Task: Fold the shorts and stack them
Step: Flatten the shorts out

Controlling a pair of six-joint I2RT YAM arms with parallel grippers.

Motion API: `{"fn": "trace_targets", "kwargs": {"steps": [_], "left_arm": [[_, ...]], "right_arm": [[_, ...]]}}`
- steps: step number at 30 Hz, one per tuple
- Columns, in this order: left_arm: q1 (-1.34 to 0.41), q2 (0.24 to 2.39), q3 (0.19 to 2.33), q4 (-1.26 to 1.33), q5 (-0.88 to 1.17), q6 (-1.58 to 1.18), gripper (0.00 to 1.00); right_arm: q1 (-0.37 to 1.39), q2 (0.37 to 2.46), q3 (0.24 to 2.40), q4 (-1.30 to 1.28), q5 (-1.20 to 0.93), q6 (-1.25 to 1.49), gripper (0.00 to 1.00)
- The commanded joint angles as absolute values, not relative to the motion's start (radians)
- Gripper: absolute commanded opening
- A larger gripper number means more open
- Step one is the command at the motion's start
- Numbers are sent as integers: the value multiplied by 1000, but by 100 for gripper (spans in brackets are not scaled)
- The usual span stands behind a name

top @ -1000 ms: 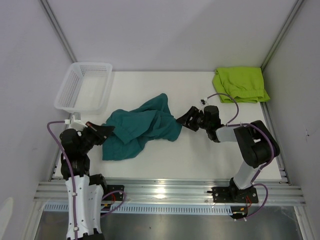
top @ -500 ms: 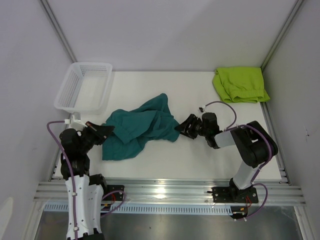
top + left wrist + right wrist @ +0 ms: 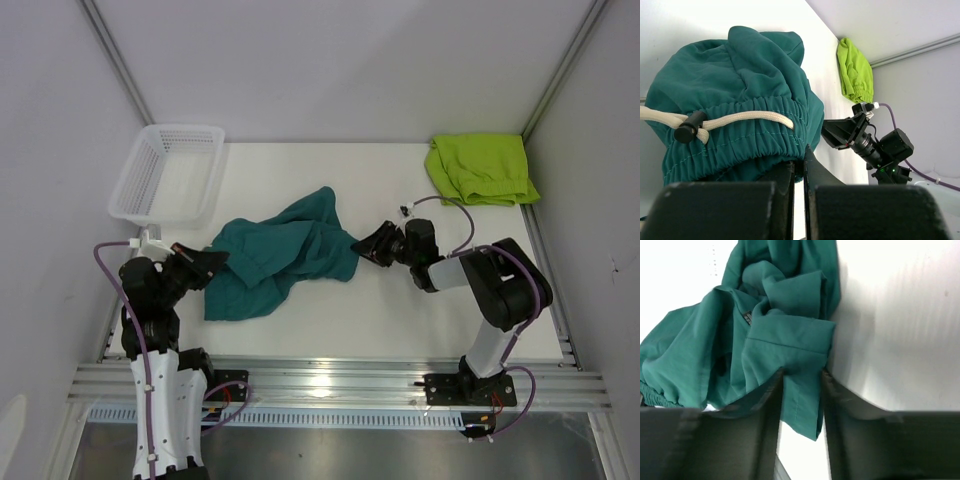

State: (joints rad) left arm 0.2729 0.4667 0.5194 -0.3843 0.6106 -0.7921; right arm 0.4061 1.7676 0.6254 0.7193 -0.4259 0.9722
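left gripper (image 3: 203, 263): jaws closed tight on the waistband of the teal shorts (image 3: 285, 255) at the garment's left edge. in the left wrist view the gathered band sat over the fingertips, and a white drawstring (image 3: 740, 117) with a black toggle (image 3: 687, 127) ran across it.

right gripper (image 3: 368, 243): jaws at a middling gap, low at the right edge of the same shorts. in the right wrist view a hem fold lay between the fingers (image 3: 765, 410), flat and uncrushed, reaching from one to the other. no firm pinch was seen.

teal shorts: crumpled, mid-table, slightly left of centre, spanning between the two grippers.

green shorts (image 3: 480, 167): bunched in the far right corner, well apart from both grippers.

surface: white table (image 3: 400, 310), pale walls on three sides, metal rails (image 3: 330, 380) along the near edge.

other items: white mesh basket (image 3: 150, 160) at the far left corner, part over the table edge, apart from the teal shorts. nothing stood between either gripper and the fabric.
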Motion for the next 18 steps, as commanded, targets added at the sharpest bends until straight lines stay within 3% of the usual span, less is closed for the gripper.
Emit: {"fn": "trace_targets", "kwargs": {"steps": [1, 2, 5, 12, 18], "left_arm": [[288, 465, 571, -364, 640, -781, 0], [288, 466, 575, -367, 640, -779, 0], [288, 471, 580, -371, 640, -776, 0], [288, 521, 546, -278, 690, -839, 0], [298, 633, 558, -146, 706, -894, 0]], "right_arm": [[400, 1789, 666, 792, -423, 992, 32], [397, 1787, 667, 792, -420, 992, 20], [367, 1761, 652, 767, -413, 986, 0], [147, 1636, 568, 691, -477, 918, 0], [193, 1383, 468, 465, -329, 786, 0]]}}
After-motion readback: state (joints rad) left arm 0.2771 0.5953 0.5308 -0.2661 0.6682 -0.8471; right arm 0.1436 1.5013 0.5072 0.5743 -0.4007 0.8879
